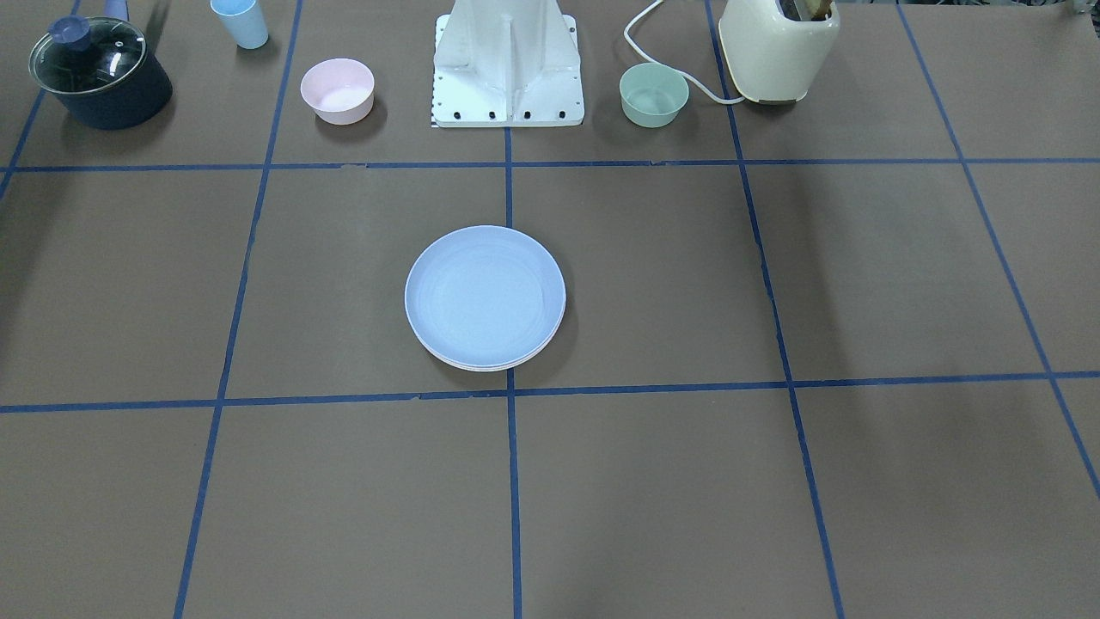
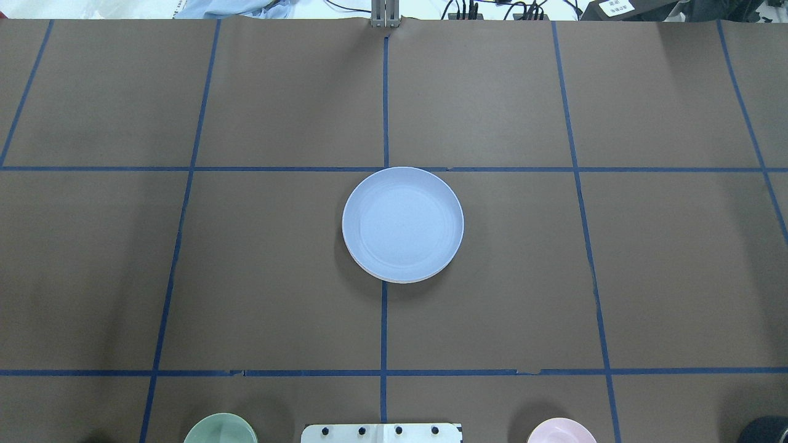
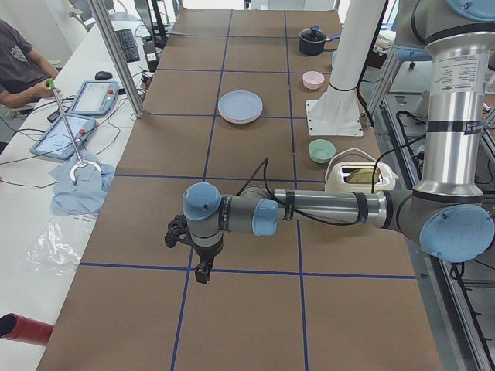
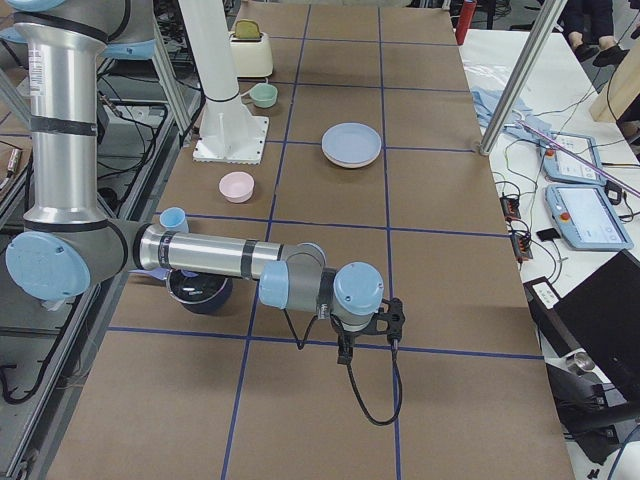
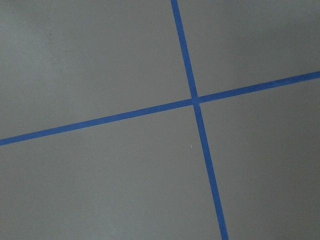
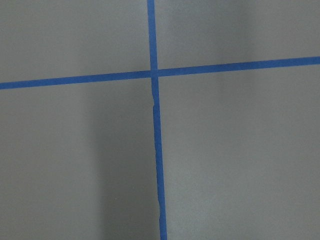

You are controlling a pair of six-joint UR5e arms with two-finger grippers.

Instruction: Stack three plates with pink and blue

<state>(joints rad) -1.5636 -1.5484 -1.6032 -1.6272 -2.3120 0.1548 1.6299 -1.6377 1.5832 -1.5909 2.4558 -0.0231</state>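
Note:
The light blue plate (image 1: 485,297) lies on top of a stack at the table's middle, also in the overhead view (image 2: 402,224). Under it a pale rim (image 1: 486,367) peeks out; in the exterior left view a pink edge (image 3: 240,120) shows beneath the blue. The lower plates are otherwise hidden. My left gripper (image 3: 203,272) hangs over a tape crossing far from the stack, and my right gripper (image 4: 346,352) does likewise at the other end. Both show only in the side views, and both are open. The wrist views show only bare table and blue tape.
Along the robot's edge stand a dark pot with a glass lid (image 1: 99,73), a small blue cup (image 1: 241,21), a pink bowl (image 1: 337,90), the white robot base (image 1: 507,69), a green bowl (image 1: 654,94) and a cream toaster (image 1: 778,47).

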